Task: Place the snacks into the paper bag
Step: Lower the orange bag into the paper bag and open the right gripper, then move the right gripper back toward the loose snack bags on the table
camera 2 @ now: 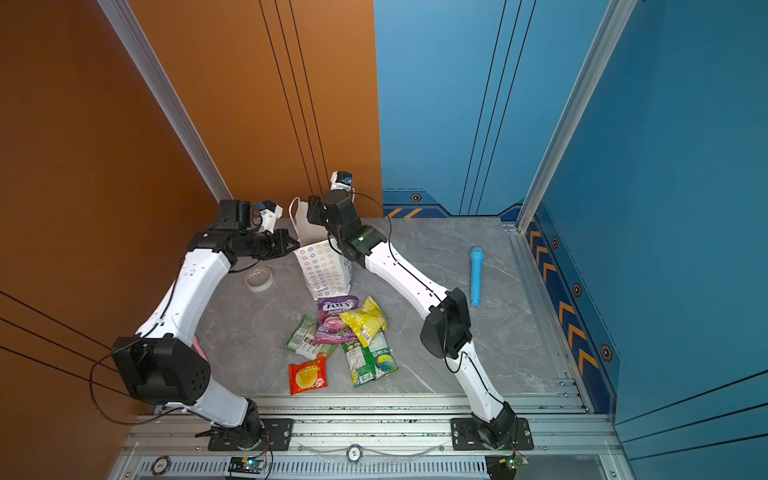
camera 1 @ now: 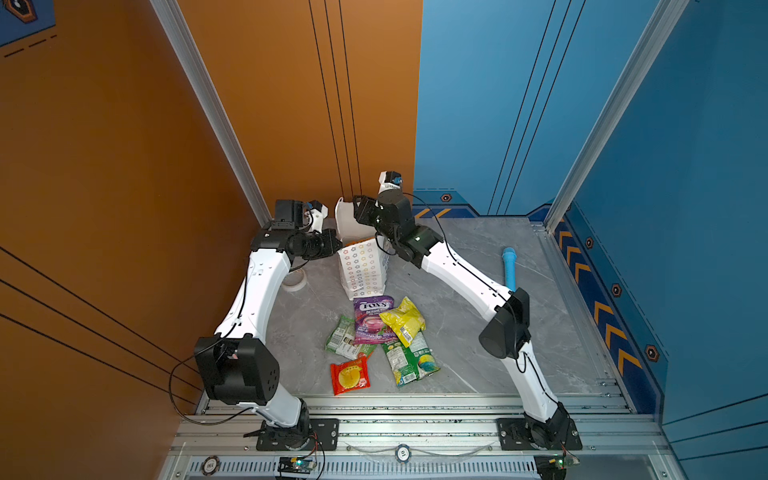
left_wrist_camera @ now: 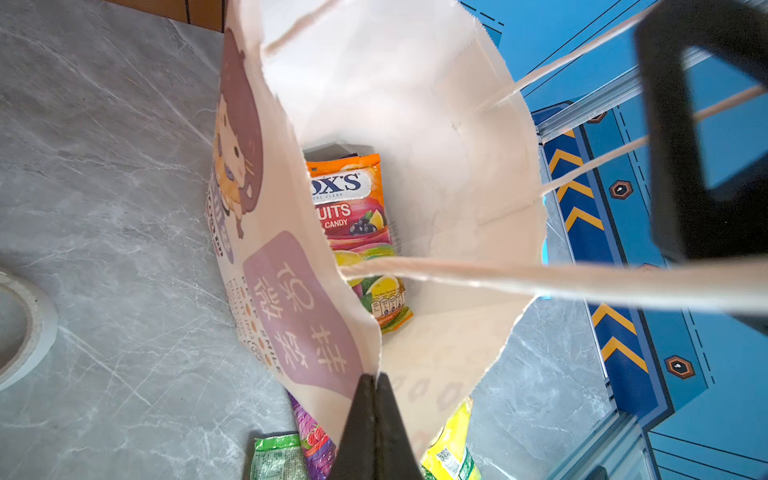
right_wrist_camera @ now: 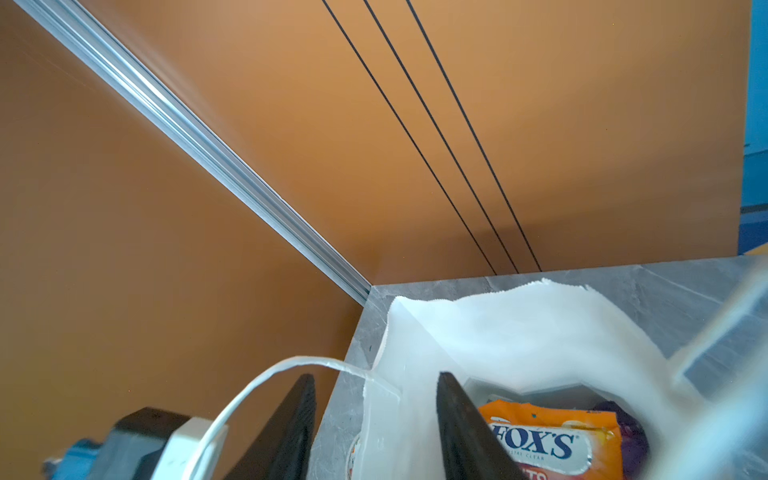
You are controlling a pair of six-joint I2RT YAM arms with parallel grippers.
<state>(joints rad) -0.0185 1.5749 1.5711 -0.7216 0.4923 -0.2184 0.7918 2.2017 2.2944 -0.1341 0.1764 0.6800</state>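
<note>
The white paper bag (camera 1: 361, 266) (camera 2: 324, 270) stands upright at the back of the table, mouth open. My left gripper (left_wrist_camera: 376, 376) (camera 1: 334, 245) is shut on the bag's rim at a corner fold. My right gripper (right_wrist_camera: 376, 375) (camera 1: 358, 210) hangs open over the bag's mouth, both fingers above the rim, holding nothing. An orange FOX'S packet (left_wrist_camera: 357, 216) (right_wrist_camera: 548, 440) lies inside the bag. In front of the bag, snacks lie in a loose pile: purple FOX'S (camera 1: 372, 318), yellow (camera 1: 403, 320), two green (camera 1: 409, 359) (camera 1: 343, 336), red (camera 1: 350, 375).
A blue stick (camera 1: 509, 268) lies at the right of the table. A roll of clear tape (camera 1: 296, 282) (left_wrist_camera: 20, 324) sits left of the bag under my left arm. Orange and blue walls close in behind the bag.
</note>
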